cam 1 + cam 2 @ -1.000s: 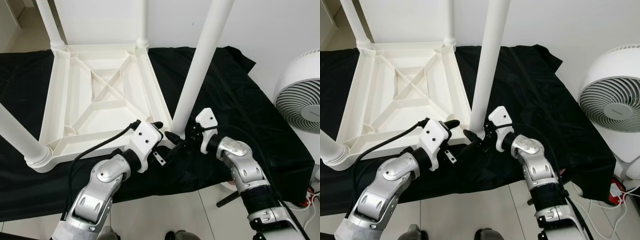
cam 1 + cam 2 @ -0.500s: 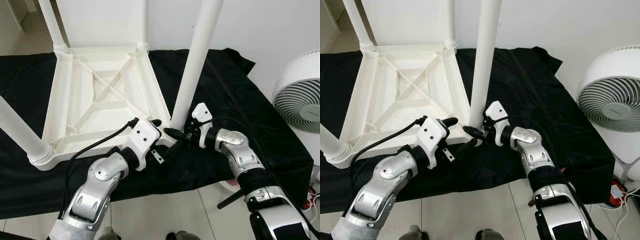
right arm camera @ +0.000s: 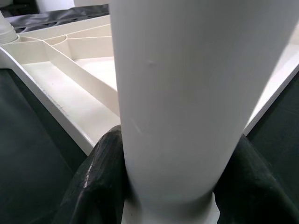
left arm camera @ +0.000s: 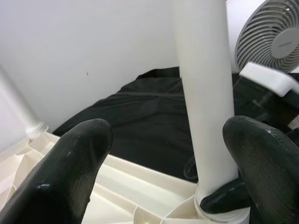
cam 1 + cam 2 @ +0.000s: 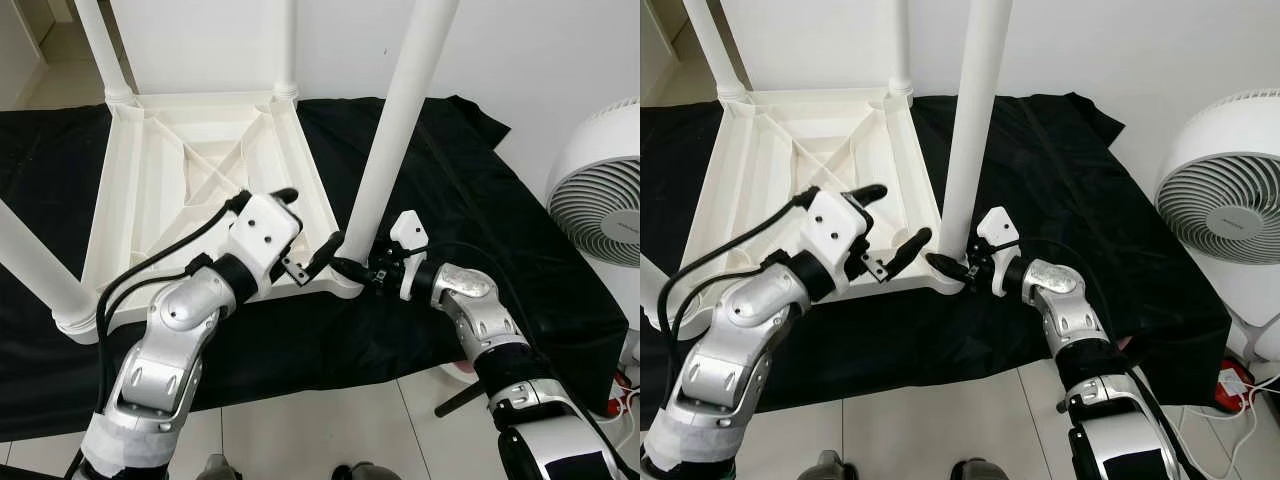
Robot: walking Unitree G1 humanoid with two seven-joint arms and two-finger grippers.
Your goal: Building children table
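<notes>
Right wrist view has the right claw [image 5: 952,266] clamped round the leg [image 5: 975,120] base at the upturned table's [image 5: 760,190] near corner, left claw [image 5: 890,222] spread beside; uneven pushing could tilt the leg.

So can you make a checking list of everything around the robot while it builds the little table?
Surface: black cloth spread under the work, tiled floor in front.
Job's things: white table top lies upside down; the near leg stands in its corner socket, other legs fitted at other corners.
Clutter: nothing seen.
Grippers: right gripper shut on the near leg's base; left gripper open, raised beside that leg, touching nothing.
Cables: black cable along the left arm; wires on the floor at the right.
Surroundings: white wall, white fan at the right.
</notes>
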